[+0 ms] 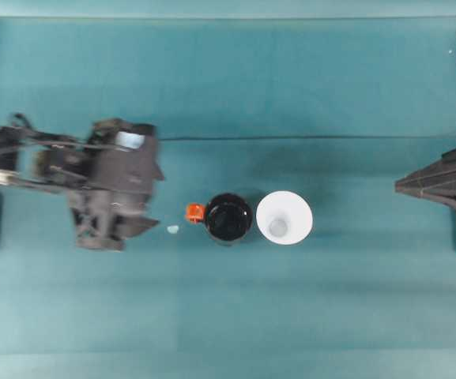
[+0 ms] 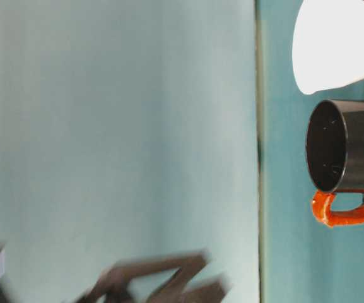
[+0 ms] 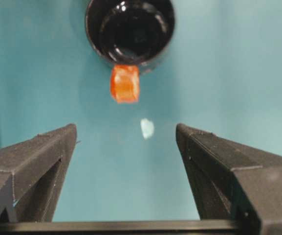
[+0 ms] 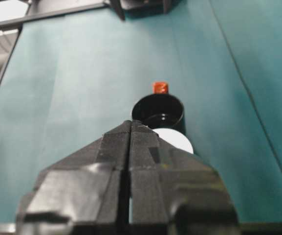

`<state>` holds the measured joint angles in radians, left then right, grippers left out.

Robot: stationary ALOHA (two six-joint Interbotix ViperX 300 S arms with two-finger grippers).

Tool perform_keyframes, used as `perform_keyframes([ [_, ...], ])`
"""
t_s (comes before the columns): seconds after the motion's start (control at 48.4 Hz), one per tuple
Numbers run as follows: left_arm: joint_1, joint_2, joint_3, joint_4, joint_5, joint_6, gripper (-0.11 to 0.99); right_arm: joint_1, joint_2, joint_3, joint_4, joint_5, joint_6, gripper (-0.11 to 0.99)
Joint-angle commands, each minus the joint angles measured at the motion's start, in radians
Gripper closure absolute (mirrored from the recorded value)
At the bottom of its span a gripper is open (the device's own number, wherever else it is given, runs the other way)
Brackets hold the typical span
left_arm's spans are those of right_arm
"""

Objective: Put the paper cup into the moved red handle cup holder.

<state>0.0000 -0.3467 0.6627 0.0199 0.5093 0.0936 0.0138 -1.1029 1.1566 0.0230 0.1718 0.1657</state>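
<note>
Paper cup (image 1: 284, 218) is standing upright on the teal tabletop (image 1: 291, 79), rim touching or just beside the black cup holder (image 1: 228, 218) w/ its orange-red handle (image 1: 194, 212) pointing toward the left arm. Left tool (image 3: 126, 161) is hovering near that handle, jaws released wide, nothing btwn them. Right tool (image 4: 130, 147) is sitting clenched shut & empty, well apart from the cup in the overhead view. Risk, imo: cup & holder are so close that a grab may bump the holder; thin paper could crush. No readable labels or writing anywhere.
</note>
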Motion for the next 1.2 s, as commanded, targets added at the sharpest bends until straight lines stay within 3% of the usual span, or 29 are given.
perform_keyframes([
  [0.0, -0.005, -0.054, 0.014, 0.003, -0.003, -0.005, -0.03, 0.000, 0.012, -0.017, 0.003, 0.005, 0.012, 0.99],
  [0.186, -0.009, -0.084, 0.035, 0.003, -0.005, -0.009, -0.03, -0.014, 0.021, -0.028, 0.006, 0.040, 0.017, 0.99],
  [0.268, -0.009, -0.086, 0.032, 0.002, -0.005, -0.009, -0.03, -0.028, 0.031, -0.049, 0.006, 0.071, 0.037, 0.99],
  [0.516, -0.009, -0.086, 0.034, 0.003, -0.005, -0.008, -0.03, -0.121, 0.120, -0.155, 0.006, 0.318, 0.126, 0.94],
  [0.578, -0.009, -0.086, 0.035, 0.003, -0.003, -0.008, -0.03, -0.135, 0.156, -0.183, 0.006, 0.374, 0.143, 0.89],
  [0.661, -0.009, -0.089, 0.035, 0.002, -0.005, -0.008, -0.03, -0.133, 0.207, -0.218, 0.008, 0.425, 0.161, 0.77],
  [0.785, -0.011, -0.091, 0.037, 0.002, -0.005, -0.008, -0.03, -0.130, 0.285, -0.262, 0.009, 0.465, 0.170, 0.45],
  [0.888, -0.009, -0.091, 0.037, 0.003, -0.005, -0.008, -0.03, -0.109, 0.354, -0.299, 0.012, 0.480, 0.160, 0.15],
  [0.971, -0.009, -0.091, 0.038, 0.002, -0.005, -0.008, -0.03, -0.106, 0.396, -0.316, 0.011, 0.479, 0.158, -0.03],
  [1.033, -0.009, -0.091, 0.038, 0.002, -0.005, -0.008, -0.03, -0.106, 0.426, -0.324, 0.011, 0.483, 0.163, -0.09],
  [1.177, -0.009, -0.091, 0.038, 0.002, -0.005, -0.008, -0.03, -0.107, 0.525, -0.368, 0.012, 0.495, 0.183, -0.09],
])
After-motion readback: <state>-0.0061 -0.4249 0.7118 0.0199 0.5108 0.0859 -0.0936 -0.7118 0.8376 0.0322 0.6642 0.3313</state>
